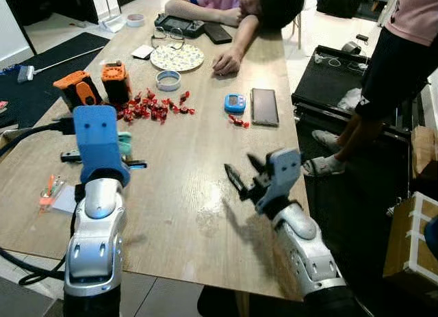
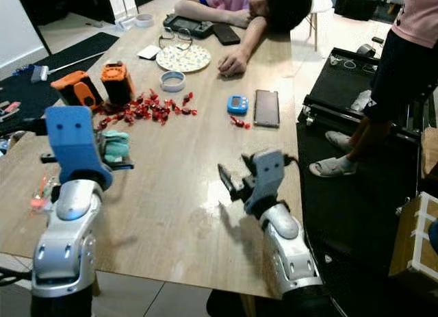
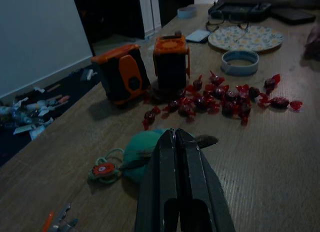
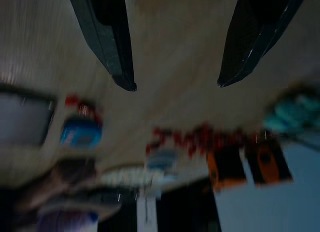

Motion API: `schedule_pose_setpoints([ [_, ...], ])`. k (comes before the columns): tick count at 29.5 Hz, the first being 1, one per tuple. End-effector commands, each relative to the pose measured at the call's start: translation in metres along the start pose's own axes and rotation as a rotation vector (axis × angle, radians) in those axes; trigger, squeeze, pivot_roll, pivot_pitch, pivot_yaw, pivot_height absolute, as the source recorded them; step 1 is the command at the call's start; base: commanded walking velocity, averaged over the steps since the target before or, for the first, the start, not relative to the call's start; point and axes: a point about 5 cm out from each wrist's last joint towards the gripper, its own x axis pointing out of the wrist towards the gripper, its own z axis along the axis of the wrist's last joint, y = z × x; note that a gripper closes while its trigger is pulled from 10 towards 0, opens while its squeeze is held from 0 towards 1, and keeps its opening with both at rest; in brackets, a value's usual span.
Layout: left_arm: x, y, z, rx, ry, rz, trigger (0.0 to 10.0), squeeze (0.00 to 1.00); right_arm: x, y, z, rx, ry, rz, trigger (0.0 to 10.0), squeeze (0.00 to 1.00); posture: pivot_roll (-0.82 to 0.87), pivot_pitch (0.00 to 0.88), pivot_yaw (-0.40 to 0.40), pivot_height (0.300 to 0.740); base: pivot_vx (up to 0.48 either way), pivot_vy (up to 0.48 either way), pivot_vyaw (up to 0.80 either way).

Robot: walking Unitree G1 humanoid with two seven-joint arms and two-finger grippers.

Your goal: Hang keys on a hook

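Note:
The keys lie on the wooden table (image 1: 198,194): a teal fob (image 3: 140,151) with a ring and a small red tag (image 3: 103,170), seen also as the teal fob (image 1: 124,144) beside my left wrist. My left gripper (image 3: 174,134) is shut, its fingertips well above the table; I cannot tell whether they pinch anything. My right gripper (image 1: 241,172) hovers open above the bare right part of the table, about four hand-widths from the keys, with nothing between its fingers (image 4: 122,66).
Beyond the keys stand two orange-and-black boxes (image 1: 96,86), scattered red candies (image 1: 152,107), a tape roll (image 1: 168,80) and a plate (image 1: 177,57). A phone (image 1: 264,106) lies at the right. One person's hand (image 1: 226,61) rests on the far end; another person (image 1: 393,64) stands right.

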Motion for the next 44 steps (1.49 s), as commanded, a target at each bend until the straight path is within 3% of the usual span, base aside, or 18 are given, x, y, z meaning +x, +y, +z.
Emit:
schedule_pose_setpoints([
  [1,-0.002,0.008,0.001,0.008,-0.010,0.026,10.0,0.00,-0.002,-0.003,0.005,0.016,-0.030,-0.031,10.0,0.00,0.13,0.175,-0.010,0.740,0.000,0.000,0.00],
  [5,-0.003,0.011,-0.001,-0.081,0.018,0.045,10.0,0.00,-0.001,-0.002,0.015,0.027,-0.087,-0.070,10.0,0.00,0.14,0.154,-0.004,0.740,0.000,0.000,0.00],
  [8,-0.001,0.008,0.007,-0.231,-0.009,0.045,10.0,0.00,0.000,-0.001,0.020,0.025,-0.121,-0.103,10.0,0.00,0.15,0.128,-0.004,0.740,0.000,0.000,0.00],
  [12,0.002,0.003,0.015,-0.261,-0.048,0.022,10.0,0.00,0.001,0.000,0.023,0.019,-0.141,-0.122,10.0,0.00,0.15,0.117,-0.006,0.740,0.000,0.000,0.00],
  [21,0.010,-0.002,0.012,-0.216,-0.069,0.021,10.0,0.00,0.003,0.000,0.027,0.000,-0.159,-0.142,10.0,0.00,0.13,0.093,-0.014,0.740,0.000,0.000,0.00],
  [26,0.015,-0.008,0.001,-0.056,-0.101,-0.008,10.0,0.00,0.002,0.000,0.024,-0.006,-0.150,-0.151,10.0,0.00,0.13,0.098,-0.014,0.740,0.000,0.000,0.00],
  [29,0.015,-0.007,-0.001,-0.041,-0.098,-0.011,10.0,0.00,0.001,0.000,0.023,-0.006,-0.146,-0.154,10.0,0.00,0.13,0.099,-0.014,0.740,0.000,0.000,0.00],
  [35,0.012,-0.007,-0.006,0.013,-0.117,-0.042,10.0,0.00,0.000,0.004,0.019,-0.002,-0.142,-0.151,10.0,0.00,0.14,0.101,-0.011,0.740,0.000,0.000,0.00],
  [38,0.003,-0.012,-0.010,0.067,-0.148,-0.128,10.0,0.00,-0.004,0.005,0.017,-0.015,-0.132,-0.141,10.0,0.00,0.15,0.108,-0.011,0.740,0.000,0.000,0.00],
  [44,-0.006,-0.019,-0.016,0.055,-0.134,-0.170,10.0,0.00,-0.008,0.001,0.015,-0.028,-0.119,-0.144,10.0,0.00,0.14,0.108,-0.010,0.740,0.000,0.000,0.00],
])
